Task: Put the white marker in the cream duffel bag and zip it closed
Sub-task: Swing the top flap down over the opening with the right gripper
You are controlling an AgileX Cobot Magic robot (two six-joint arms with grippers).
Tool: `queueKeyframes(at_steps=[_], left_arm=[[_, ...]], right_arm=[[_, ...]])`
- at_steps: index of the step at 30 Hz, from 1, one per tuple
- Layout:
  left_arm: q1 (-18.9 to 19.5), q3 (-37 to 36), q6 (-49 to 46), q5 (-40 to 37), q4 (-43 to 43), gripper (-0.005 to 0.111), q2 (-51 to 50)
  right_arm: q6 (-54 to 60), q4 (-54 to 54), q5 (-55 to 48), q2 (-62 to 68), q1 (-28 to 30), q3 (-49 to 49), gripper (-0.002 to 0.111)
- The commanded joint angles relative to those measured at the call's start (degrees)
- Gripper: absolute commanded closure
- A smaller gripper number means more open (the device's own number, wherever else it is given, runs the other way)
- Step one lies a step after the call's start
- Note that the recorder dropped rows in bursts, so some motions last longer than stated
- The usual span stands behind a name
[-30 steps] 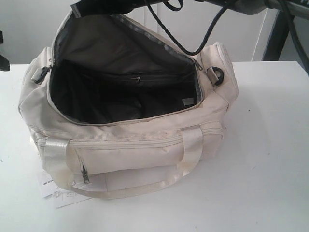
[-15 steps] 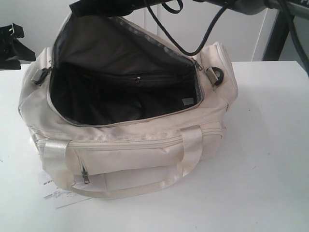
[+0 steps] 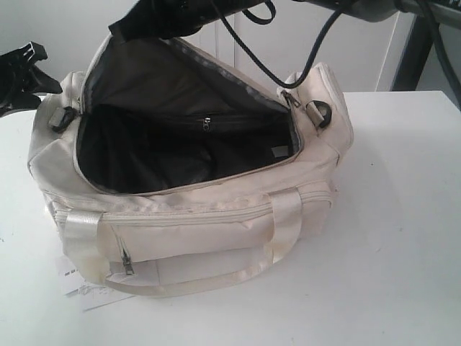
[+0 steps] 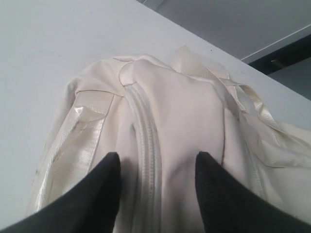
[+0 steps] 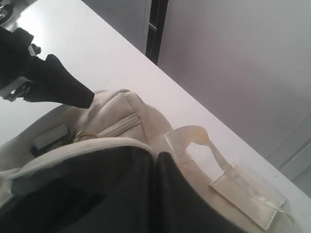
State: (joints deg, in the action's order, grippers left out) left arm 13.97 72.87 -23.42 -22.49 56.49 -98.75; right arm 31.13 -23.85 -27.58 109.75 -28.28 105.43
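Observation:
The cream duffel bag (image 3: 202, 223) stands on the white table with its top unzipped and its dark lining showing. My right gripper (image 3: 155, 18) is shut on the edge of the bag's raised top flap (image 5: 97, 144) and holds it up at the back. My left gripper (image 3: 45, 68) is open at the bag's left end. Its two black fingers (image 4: 104, 179) stand on either side of a zip seam (image 4: 146, 145) on the cream fabric, without pinching it. The white marker is out of view; only a small pale patch shows in the dark inside of the bag.
A flat white paper tag (image 3: 83, 292) with black print sticks out from under the bag's front left corner. Black cables (image 3: 288, 65) hang over the bag's back right. A black ring (image 3: 322, 114) sits at the right end. The white table (image 3: 403, 252) extends right.
My left gripper has come in from the left edge to the bag's left end. The held flap and the bag's right end have shifted a little.

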Motion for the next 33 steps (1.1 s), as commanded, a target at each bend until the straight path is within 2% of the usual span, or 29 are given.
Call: queueKeyframes(at_steps=[1, 3, 8, 13, 19, 20, 22, 23, 24, 25, 26, 27, 29, 33], left_arm=[[0.24, 0.62, -2.75, -0.69, 1.48, 0.055, -0.80], [0.24, 0.62, -3.58, -0.46, 1.74, 0.063, -1.35], [0.24, 0.62, -5.16, 0.34, 4.59, 0.105, -2.95], [0.24, 0.62, -8.42, -0.53, 9.23, 0.107, -3.88], [0.24, 0.62, -8.31, -1.61, 11.07, 0.107, -3.88], [0.24, 0.62, -8.42, -1.61, 12.71, 0.107, -3.88], [0.24, 0.62, -10.06, -2.14, 14.18, 0.107, -3.88], [0.24, 0.62, -10.29, -2.56, 14.18, 0.107, -3.88], [0.24, 0.62, -10.41, -2.68, 14.18, 0.107, -3.88], [0.24, 0.62, -10.41, -2.68, 14.18, 0.107, -3.88], [0.24, 0.62, -10.41, -2.68, 14.18, 0.107, -3.88], [0.24, 0.62, -10.41, -3.02, 14.18, 0.107, -3.88], [0.24, 0.62, -10.41, -3.29, 14.18, 0.107, -3.88], [0.24, 0.62, -10.41, -3.51, 14.18, 0.107, -3.88]], right_arm=[[0.72, 0.40, -1.11, -0.48, 0.39, 0.12, 0.108], [0.72, 0.40, -1.11, -0.48, 0.39, 0.12, 0.108], [2.12, 0.40, -3.59, -0.48, 0.39, 0.12, 0.108], [3.64, 2.06, -10.58, -0.48, 0.39, 0.12, 0.108], [8.04, 3.07, -27.78, -0.58, 0.39, 0.12, 0.108], [8.71, 2.94, -30.60, -0.58, 0.39, 0.12, 0.104], [8.71, 2.11, -34.52, -0.35, 0.39, 0.12, 0.088], [8.71, 0.92, -36.05, -0.35, 0.39, 0.01, 0.071], [8.20, 0.78, -36.14, -0.35, 0.39, -0.24, 0.062], [5.07, 0.62, -36.31, -0.35, 0.39, -0.34, 0.048], [4.10, 0.62, -36.87, -0.35, 0.39, -0.34, 0.043], [4.10, 0.50, -38.92, -0.35, 0.39, -0.34, 0.039], [3.65, 0.21, -42.39, -1.00, 0.39, -0.23, 0.039], [3.36, -3.48, -40.68, -2.87, 0.39, -0.23, 0.040]])
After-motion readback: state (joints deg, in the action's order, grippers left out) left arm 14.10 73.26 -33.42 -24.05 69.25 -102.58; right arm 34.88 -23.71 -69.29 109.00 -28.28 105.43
